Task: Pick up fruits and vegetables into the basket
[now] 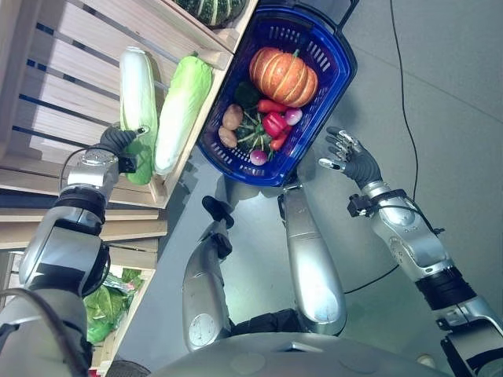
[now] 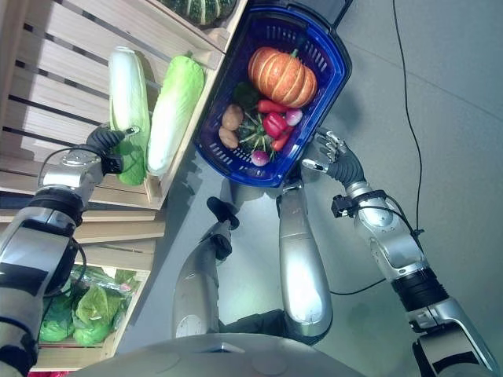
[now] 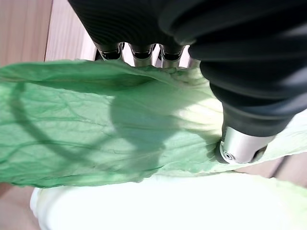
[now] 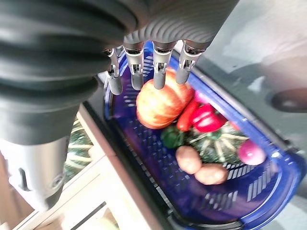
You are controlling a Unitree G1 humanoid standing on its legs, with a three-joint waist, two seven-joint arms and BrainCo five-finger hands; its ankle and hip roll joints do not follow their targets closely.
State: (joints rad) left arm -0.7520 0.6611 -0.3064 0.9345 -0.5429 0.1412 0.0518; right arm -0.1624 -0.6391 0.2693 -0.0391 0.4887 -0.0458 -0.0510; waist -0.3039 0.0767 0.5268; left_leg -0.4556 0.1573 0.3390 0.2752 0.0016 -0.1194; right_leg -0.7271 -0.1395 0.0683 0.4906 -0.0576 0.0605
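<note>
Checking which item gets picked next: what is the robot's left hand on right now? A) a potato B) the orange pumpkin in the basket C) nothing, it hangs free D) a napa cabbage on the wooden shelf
D: the left hand grips the leafy end of a napa cabbage on the wooden shelf, its thumb pressing the leaf.

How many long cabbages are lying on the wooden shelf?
2. One cabbage lies under the left hand, whose fingers are on its leafy end. The other cabbage lies beside it, nearer the blue basket. More may be hidden.
</note>
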